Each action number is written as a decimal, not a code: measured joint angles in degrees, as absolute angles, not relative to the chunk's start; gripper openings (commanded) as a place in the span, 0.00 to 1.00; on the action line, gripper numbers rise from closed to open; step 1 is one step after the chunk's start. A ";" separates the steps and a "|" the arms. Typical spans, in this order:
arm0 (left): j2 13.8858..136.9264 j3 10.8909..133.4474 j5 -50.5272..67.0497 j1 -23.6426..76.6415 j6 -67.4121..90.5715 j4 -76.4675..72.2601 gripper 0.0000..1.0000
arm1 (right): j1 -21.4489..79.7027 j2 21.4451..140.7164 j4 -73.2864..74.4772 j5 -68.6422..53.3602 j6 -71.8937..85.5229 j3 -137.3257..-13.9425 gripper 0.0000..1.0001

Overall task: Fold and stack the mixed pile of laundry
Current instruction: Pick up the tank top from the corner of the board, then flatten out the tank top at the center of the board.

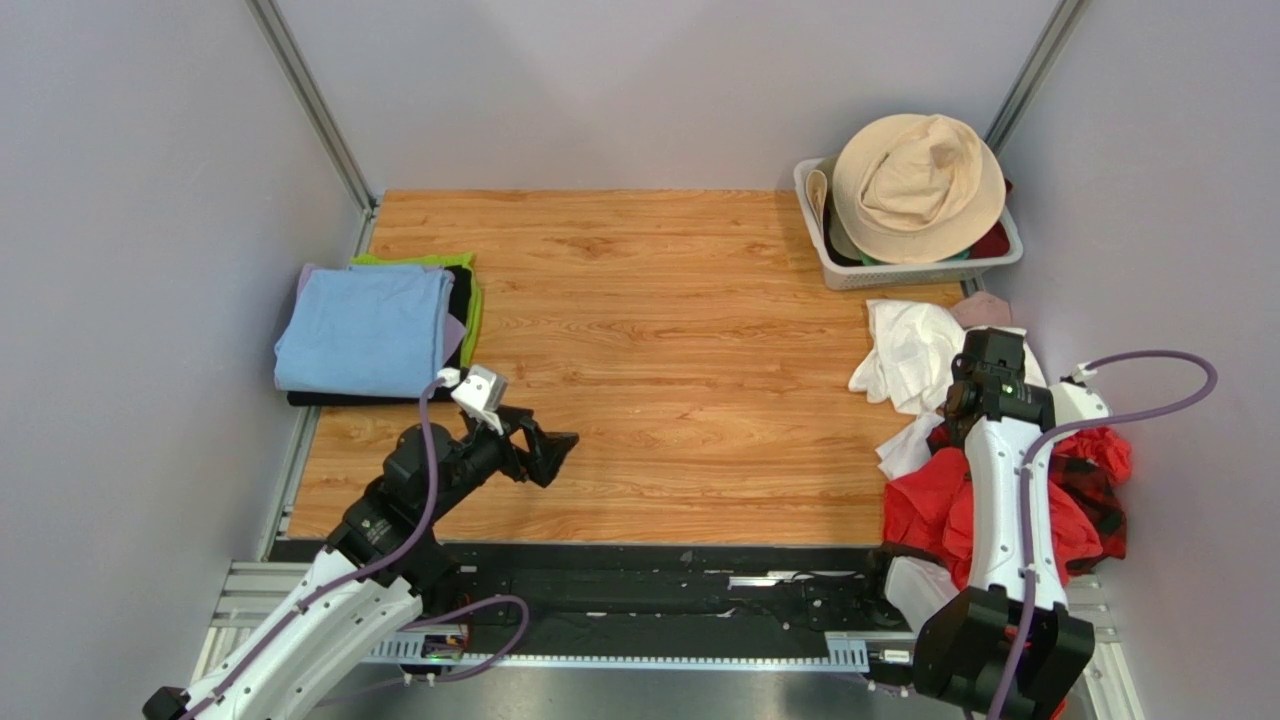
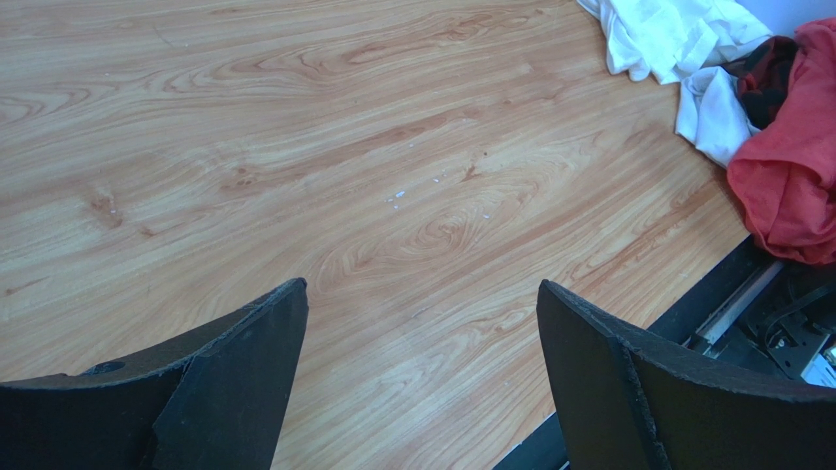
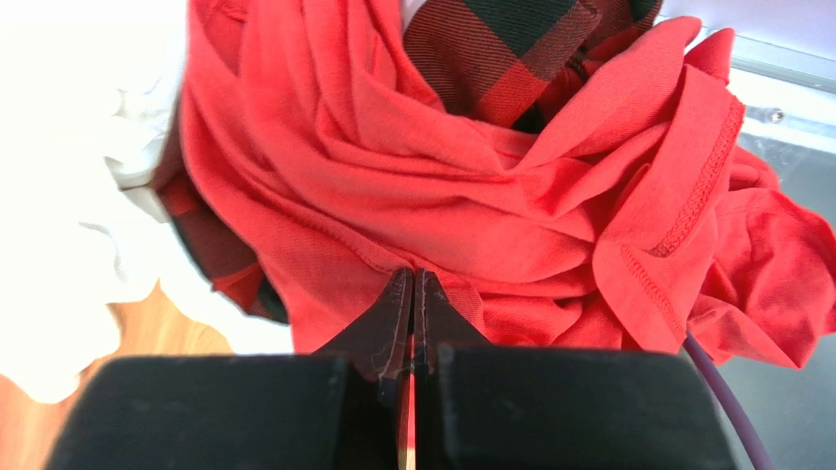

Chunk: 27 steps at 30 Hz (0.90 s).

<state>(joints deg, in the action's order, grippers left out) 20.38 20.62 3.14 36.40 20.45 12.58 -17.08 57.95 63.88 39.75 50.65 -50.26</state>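
Note:
The laundry pile lies at the table's right front edge. It holds a bright red T-shirt [image 1: 932, 510] [image 3: 442, 196], white cloths [image 1: 909, 353] [image 3: 59, 147], a red-and-black plaid shirt [image 1: 1104, 495] [image 3: 491, 49] and a small pink piece [image 1: 984, 309]. My right gripper [image 1: 987, 368] [image 3: 413, 272] is over the pile. Its jaws are shut, with a gathered fold of the red T-shirt pinched at the tips. My left gripper [image 1: 556, 450] [image 2: 422, 284] is open and empty above bare wood near the front left. The left wrist view shows the red T-shirt [image 2: 790, 176] and white cloths [image 2: 677, 34] far off.
A folded stack topped by a light blue cloth [image 1: 361, 330], over black and green ones, lies at the left edge. A white slatted basket [image 1: 849, 270] with a beige bucket hat [image 1: 917, 165] stands at the back right. Grey walls enclose the table.

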 measured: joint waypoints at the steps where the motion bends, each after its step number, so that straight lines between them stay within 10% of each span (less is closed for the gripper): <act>1: 20.38 20.62 3.14 36.40 20.45 12.58 0.94 | -17.08 57.39 63.94 39.31 50.35 -50.61 0.00; 14: 21.71 20.62 3.14 36.40 20.43 12.12 0.94 | -0.93 55.22 50.87 13.13 39.55 -81.30 0.00; 20: 21.74 20.62 3.11 36.40 20.40 12.08 0.93 | 26.41 74.98 47.72 5.19 32.47 -109.36 0.00; 27: 20.27 20.60 2.98 36.40 20.38 12.12 0.93 | 36.25 96.05 46.74 -2.85 26.72 -140.55 0.00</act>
<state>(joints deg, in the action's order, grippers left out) 20.27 20.60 2.98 36.40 20.38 12.12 36.25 96.05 46.74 -2.85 26.72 -140.55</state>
